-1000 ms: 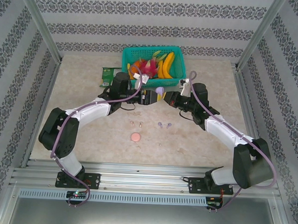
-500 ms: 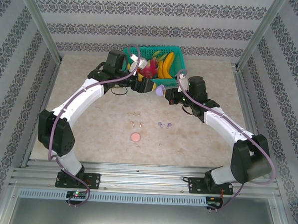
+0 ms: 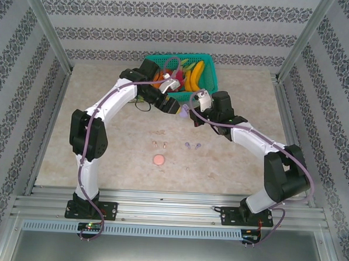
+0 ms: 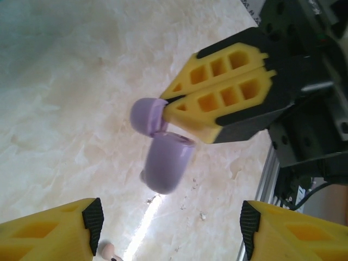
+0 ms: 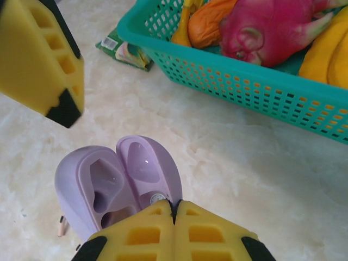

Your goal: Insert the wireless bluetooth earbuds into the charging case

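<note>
My right gripper (image 5: 174,205) is shut on the rim of the lilac charging case (image 5: 117,182), which hangs above the table with its lid swung open and its wells empty. From above, the case (image 3: 186,110) sits between the two grippers. My left gripper (image 4: 171,228) is open just beside the case (image 4: 163,163), with nothing between its fingers. One pinkish pair of earbuds (image 3: 158,145) and one lilac pair (image 3: 192,145) lie on the table nearer the arms. A pinkish earbud (image 4: 107,250) peeks in by my left finger.
A teal basket (image 3: 208,62) of fruit stands at the back, close behind both grippers. A green packet (image 5: 122,51) lies left of it. A round pink case (image 3: 159,159) rests on the table in front of the earbuds.
The left arm has reared up and swung toward the basket, its gripper now reaching down at the case. The right gripper has lowered the case slightly.
</note>
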You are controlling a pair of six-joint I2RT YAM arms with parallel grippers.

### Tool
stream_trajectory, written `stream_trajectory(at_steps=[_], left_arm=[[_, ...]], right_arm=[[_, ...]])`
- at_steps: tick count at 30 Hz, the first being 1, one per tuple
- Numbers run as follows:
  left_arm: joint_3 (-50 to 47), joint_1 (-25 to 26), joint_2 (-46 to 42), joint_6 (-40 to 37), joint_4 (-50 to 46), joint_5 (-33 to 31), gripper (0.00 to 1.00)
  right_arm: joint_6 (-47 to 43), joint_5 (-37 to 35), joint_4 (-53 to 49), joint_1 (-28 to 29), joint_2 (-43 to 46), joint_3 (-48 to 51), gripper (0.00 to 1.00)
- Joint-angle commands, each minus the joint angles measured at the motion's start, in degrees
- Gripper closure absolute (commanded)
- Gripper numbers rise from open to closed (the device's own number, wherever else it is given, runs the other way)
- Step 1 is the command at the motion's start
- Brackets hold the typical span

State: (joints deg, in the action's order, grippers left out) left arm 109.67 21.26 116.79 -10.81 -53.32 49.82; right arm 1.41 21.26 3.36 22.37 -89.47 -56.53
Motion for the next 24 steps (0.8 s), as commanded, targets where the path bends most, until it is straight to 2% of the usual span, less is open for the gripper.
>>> stream_trajectory(at_steps=[1, 12, 21, 24], left_arm=[[2.7, -0.7, 1.1, -3.7, -4.9, 3.2, 0.33], [2.7, -0.7, 4.0, -4.0, -4.7, 5.3, 0.38], [2.7, -0.7, 4.6, -3.7, -3.4, 7.2, 0.57], [2.6, -0.7, 4.7, -3.5, -3.1, 7.6, 0.59]], right_arm=[[-2.6, 2.2, 0.3, 0.7, -0.5, -2.3, 1.0], [-1.4, 4.5, 0.5, 1.6, -0.2, -3.3, 1.0], [-0.8, 4.6, 0.4, 1.7, -0.3, -3.8, 1.0], [-0.7, 4.7, 0.5, 1.7, -0.5, -3.9, 1.0]])
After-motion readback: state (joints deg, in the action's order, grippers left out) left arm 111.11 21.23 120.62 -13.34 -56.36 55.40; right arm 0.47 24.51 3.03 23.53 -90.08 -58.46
